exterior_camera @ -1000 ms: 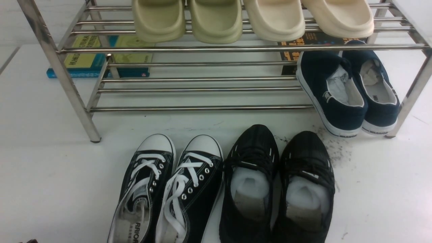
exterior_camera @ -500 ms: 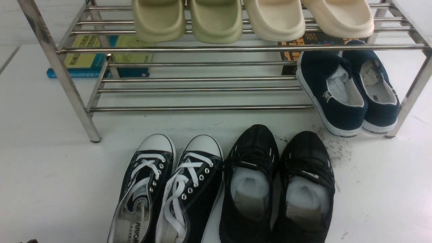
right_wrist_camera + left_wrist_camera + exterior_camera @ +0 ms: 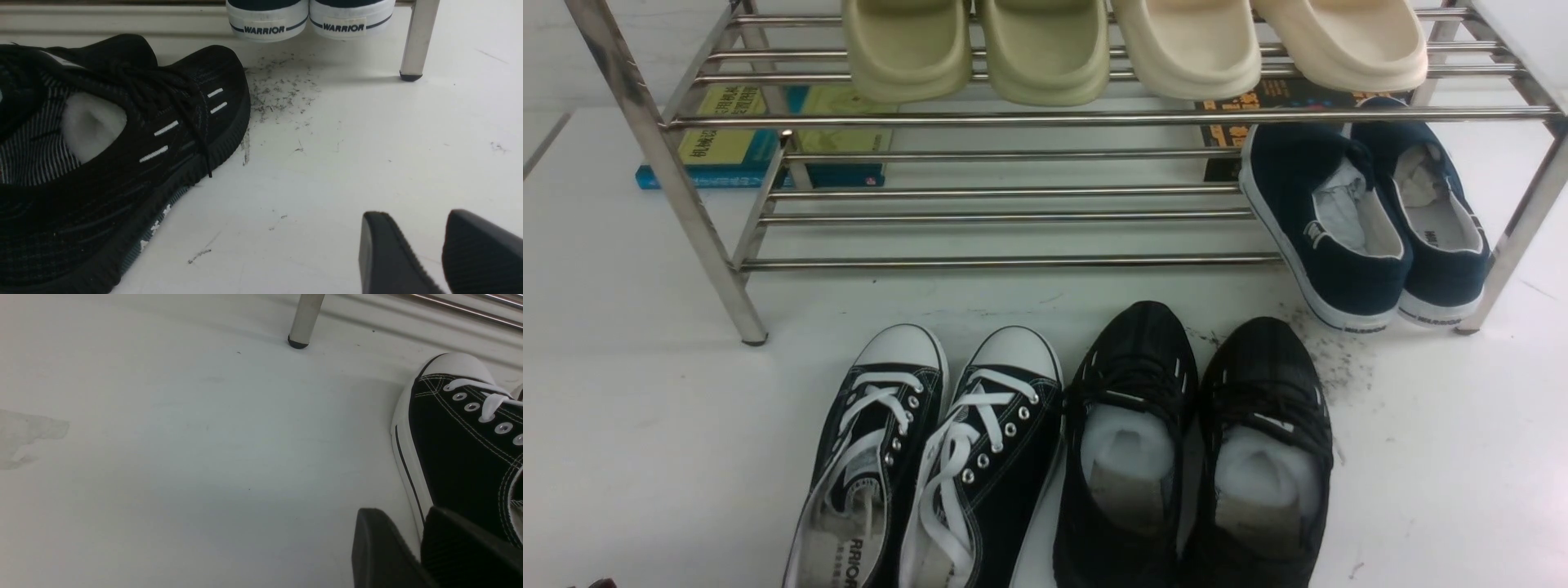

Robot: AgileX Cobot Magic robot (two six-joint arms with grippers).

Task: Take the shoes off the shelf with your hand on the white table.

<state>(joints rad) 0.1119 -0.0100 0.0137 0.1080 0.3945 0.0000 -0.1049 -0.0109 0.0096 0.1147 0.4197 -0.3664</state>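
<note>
Nothing has moved in the front view during the last second: the shoes (image 3: 931,457) already lie on the white table (image 3: 645,425) before the shelf (image 3: 1013,263), so you seem finished. Your left gripper (image 3: 404,522), slightly spread and empty, sits just beside one sneaker; your right gripper (image 3: 416,228) is spread, empty.

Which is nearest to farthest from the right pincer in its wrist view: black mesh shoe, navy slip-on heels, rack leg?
From the right pincer:
1. Black mesh shoe, on the table alongside.
2. Rack leg, farther ahead.
3. Navy slip-on heels, on the rack; about level with the leg, too close to call.
</note>
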